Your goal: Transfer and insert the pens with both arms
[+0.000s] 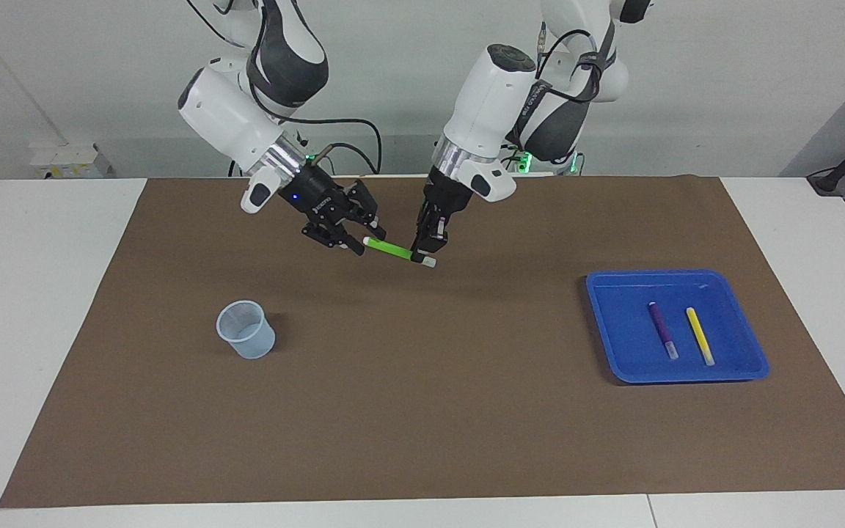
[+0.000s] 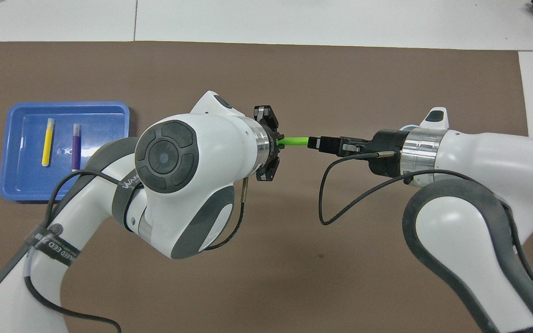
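My left gripper point(image 1: 426, 253) is shut on the bright green pen point(image 1: 393, 251) near its pale cap end and holds it tilted above the brown mat. My right gripper point(image 1: 365, 236) is open, its fingers on either side of the pen's other end. In the overhead view the green pen point(image 2: 294, 141) spans between the left gripper point(image 2: 275, 142) and the right gripper point(image 2: 315, 142). The purple pen point(image 1: 662, 330) and the yellow pen point(image 1: 700, 335) lie side by side in the blue tray point(image 1: 613, 293). Both also show in the overhead view, purple point(image 2: 76, 146) and yellow point(image 2: 47, 142).
A pale translucent cup point(image 1: 246, 330) stands upright on the brown mat point(image 1: 430, 411) toward the right arm's end; the right arm hides it in the overhead view. The blue tray point(image 2: 16, 185) sits toward the left arm's end.
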